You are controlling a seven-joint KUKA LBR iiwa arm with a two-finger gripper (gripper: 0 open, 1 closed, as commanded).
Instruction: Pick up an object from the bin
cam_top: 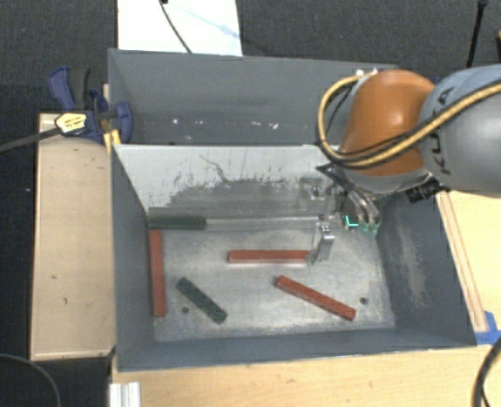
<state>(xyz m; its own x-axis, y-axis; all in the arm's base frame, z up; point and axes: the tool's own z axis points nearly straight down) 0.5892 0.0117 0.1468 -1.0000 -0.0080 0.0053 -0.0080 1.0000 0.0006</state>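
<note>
**A:** Far left in the bin (233,100): a long red stick (157,274), lying up and down. Dark green stick (176,223) across its top. Short dark green stick (201,300) lower down.

**B:** And in the middle?

**A:** Flat red stick (267,257). Gripper (322,246) low at its right end, maybe touching. Open or closed? Cannot tell.

**B:** Further right?

**A:** Slanted red stick (314,298), just below the gripper.

**B:** Which step, then?

**A:** Looks like the grab step, with nothing lifted yet. Next, probably: squeeze that flat stick's end, then lift straight up.
</note>
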